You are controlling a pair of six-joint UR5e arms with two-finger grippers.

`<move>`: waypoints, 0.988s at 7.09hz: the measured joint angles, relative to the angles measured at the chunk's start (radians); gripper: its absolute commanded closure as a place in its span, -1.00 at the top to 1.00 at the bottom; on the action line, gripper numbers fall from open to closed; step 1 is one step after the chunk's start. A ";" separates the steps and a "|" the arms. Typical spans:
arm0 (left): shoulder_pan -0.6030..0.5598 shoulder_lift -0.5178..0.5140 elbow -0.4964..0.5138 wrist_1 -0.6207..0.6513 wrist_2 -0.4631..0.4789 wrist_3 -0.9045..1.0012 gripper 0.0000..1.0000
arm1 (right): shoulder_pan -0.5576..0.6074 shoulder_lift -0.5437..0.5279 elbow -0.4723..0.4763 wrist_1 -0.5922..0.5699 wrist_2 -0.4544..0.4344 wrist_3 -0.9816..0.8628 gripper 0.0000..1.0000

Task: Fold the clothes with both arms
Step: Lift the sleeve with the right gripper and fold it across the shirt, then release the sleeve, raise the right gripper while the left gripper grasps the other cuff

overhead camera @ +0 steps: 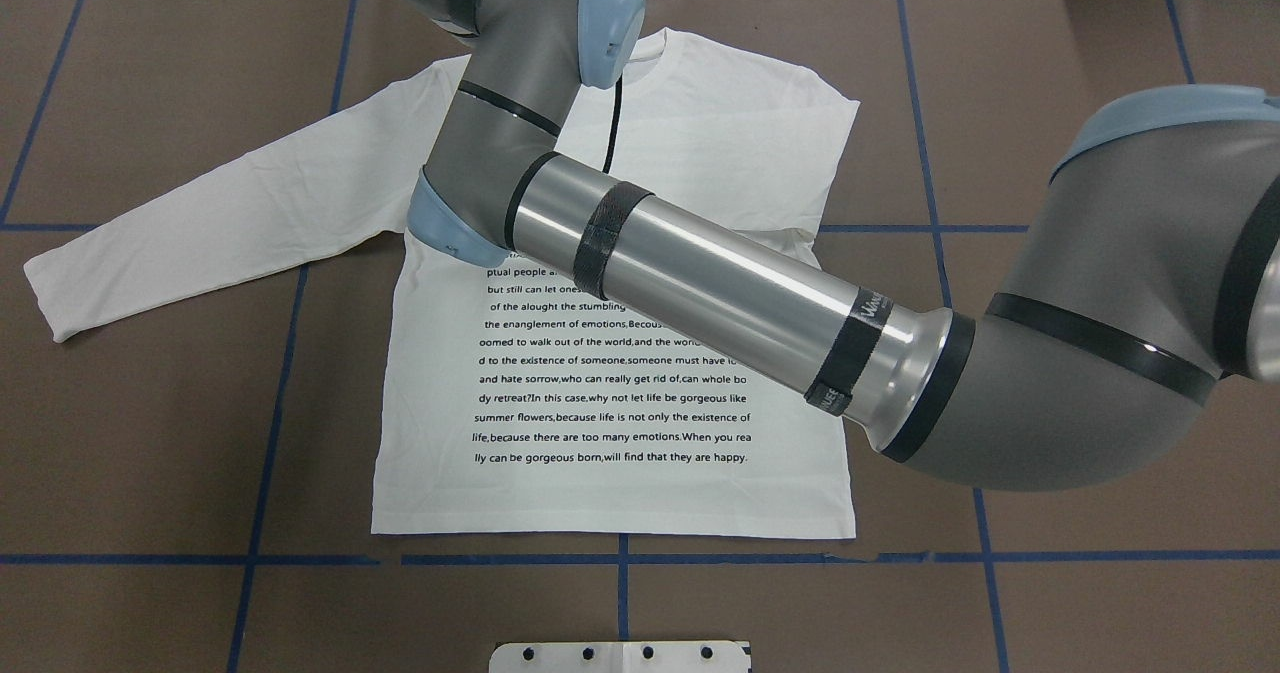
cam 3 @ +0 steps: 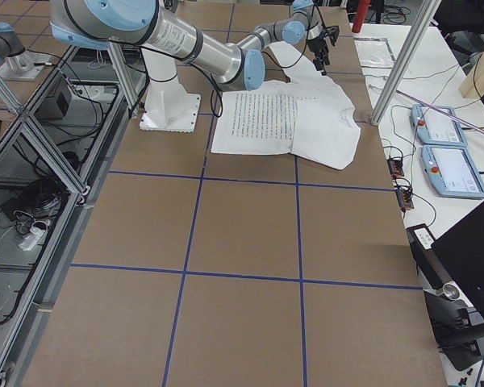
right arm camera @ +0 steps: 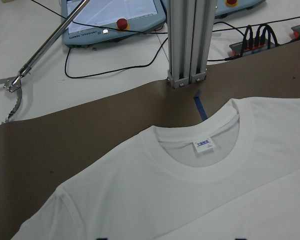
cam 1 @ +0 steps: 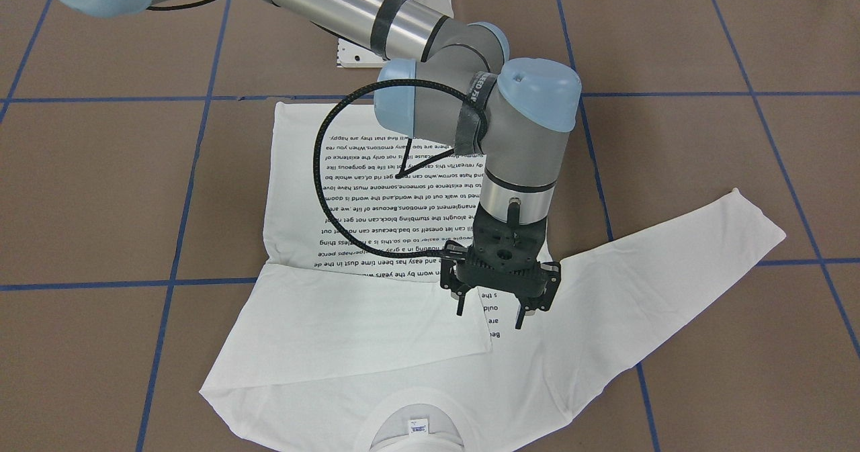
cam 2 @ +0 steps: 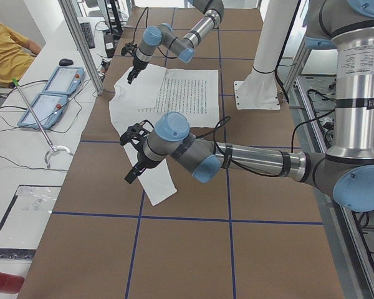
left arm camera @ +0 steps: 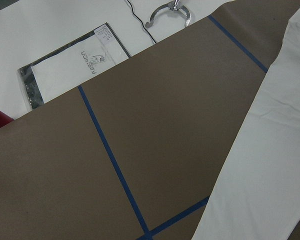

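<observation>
The white shirt lies flat on the brown table with its printed text up. One sleeve stretches out sideways, and the other sleeve is folded across the chest. My right arm reaches across the shirt. Its gripper hangs open and empty well above the chest, close to the collar label. My left gripper hovers near the cuff of the outstretched sleeve. It shows only in the exterior left view, so I cannot tell whether it is open or shut.
Blue tape lines grid the table. The white pedestal base stands behind the shirt's hem. Beyond the collar are an aluminium post, cables and teach pendants. A person in a yellow shirt sits there.
</observation>
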 measured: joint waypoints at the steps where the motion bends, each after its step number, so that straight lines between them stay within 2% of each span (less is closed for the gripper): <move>1: 0.003 -0.001 0.016 -0.045 -0.001 -0.011 1.00 | 0.025 -0.023 0.046 -0.028 0.060 -0.048 1.00; 3: 0.056 0.004 0.071 -0.155 0.002 -0.032 1.00 | 0.091 -0.169 0.286 -0.141 0.189 -0.187 1.00; 5: 0.148 0.009 0.157 -0.281 0.009 -0.106 1.00 | 0.178 -0.383 0.549 -0.177 0.323 -0.339 1.00; 7: 0.248 0.021 0.268 -0.479 0.031 -0.241 1.00 | 0.281 -0.650 0.819 -0.176 0.471 -0.522 1.00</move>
